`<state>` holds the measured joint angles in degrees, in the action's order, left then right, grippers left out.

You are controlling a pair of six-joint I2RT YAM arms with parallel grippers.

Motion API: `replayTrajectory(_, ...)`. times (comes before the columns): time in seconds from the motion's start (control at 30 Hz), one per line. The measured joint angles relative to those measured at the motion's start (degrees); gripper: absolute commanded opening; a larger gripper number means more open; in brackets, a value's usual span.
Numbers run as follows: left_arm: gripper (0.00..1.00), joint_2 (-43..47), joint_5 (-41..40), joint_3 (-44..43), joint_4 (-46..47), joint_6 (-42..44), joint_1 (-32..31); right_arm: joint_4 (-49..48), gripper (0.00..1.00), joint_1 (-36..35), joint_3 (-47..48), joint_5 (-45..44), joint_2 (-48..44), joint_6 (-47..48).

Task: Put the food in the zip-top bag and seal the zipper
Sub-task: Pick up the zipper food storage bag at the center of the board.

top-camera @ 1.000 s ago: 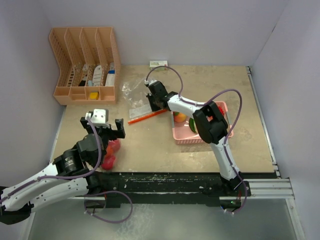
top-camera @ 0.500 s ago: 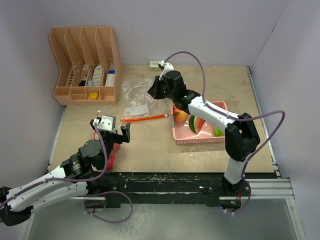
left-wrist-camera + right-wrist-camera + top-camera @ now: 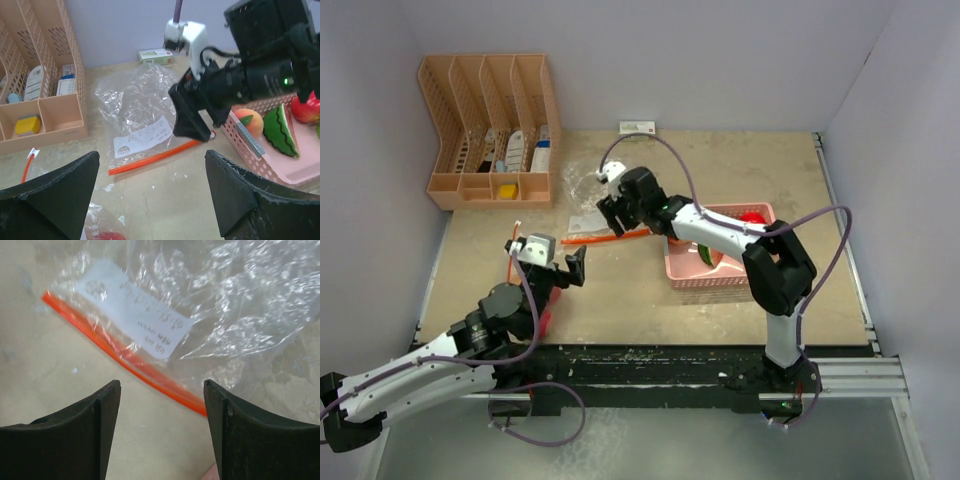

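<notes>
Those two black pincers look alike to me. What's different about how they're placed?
The right pincer hangs close over the orange zipper of the zip-top bag, while the left pincer sits well back from that bag. The right pincer points down at the table, whereas the left pincer is aimed more level, across it. Both are open and hold nothing.

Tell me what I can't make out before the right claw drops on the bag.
- Zip-top bag mouth: open or sealed unclear, right wrist view, crinkled film glares.
- Red toy fruit: top view, mostly under the left arm.
- Pink basket contents: top view, partly covered by the right arm.
</notes>
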<state>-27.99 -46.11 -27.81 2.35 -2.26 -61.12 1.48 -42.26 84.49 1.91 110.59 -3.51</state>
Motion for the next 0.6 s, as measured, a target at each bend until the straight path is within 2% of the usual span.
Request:
replayTrajectory(0.23,0.9,0.8,-0.6,0.5,1.4,1.0,0.0,1.3,0.72,-6.4,-6.3,-9.7,-0.1,11.8)
replayTrajectory(0.4,0.91,0.5,-0.6,0.5,1.3,1.9,0.0,0.3,0.74,-6.8,-11.0,-15.4,-0.1,16.3)
replayTrajectory(0.6,0.91,0.4,-0.6,0.5,1.0,2.1,0.0,-3.6,0.74,-6.7,-11.2,-18.9,0.0,19.3)
